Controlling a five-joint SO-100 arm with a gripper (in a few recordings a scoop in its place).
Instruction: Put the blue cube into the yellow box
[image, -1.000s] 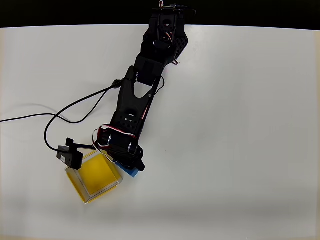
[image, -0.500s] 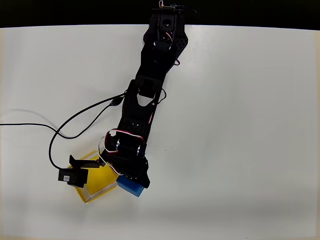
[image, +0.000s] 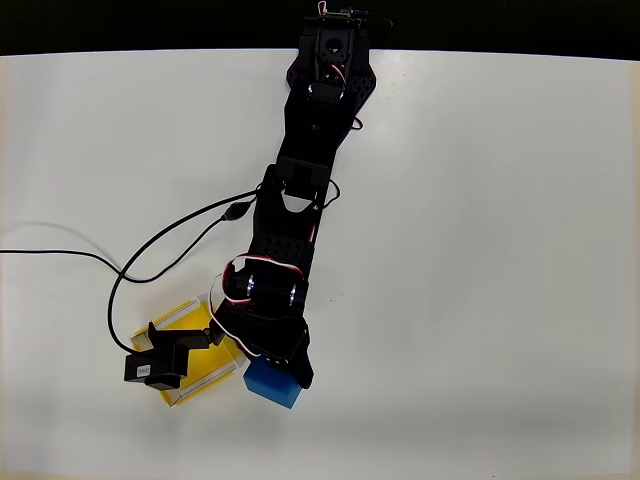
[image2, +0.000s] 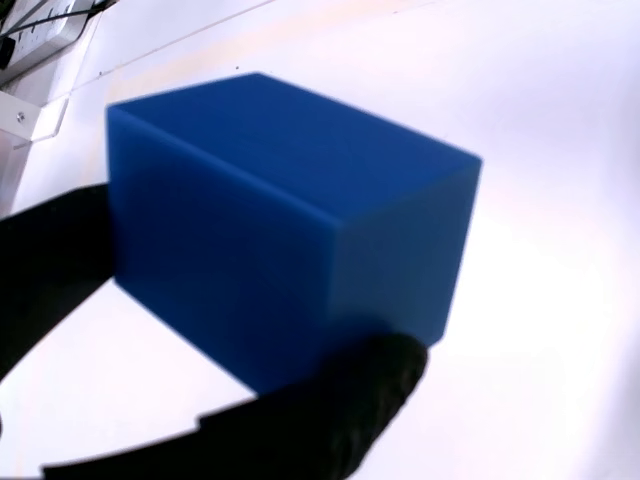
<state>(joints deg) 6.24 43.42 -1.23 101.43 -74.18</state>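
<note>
Blue cube (image: 271, 383) is held up in the gripper just beside the yellow box (image: 190, 352) wall, outside.

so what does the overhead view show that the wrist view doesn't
Only the overhead view takes in the whole layout: the yellow box on the table, the black arm reaching down the picture, and a small black cabled module at the box's left edge, with the blue cube outside the box, just right of it. Only the wrist view shows the cube close up, with dark gripper fingers against its lower sides. Both show the cube and white table.
</note>
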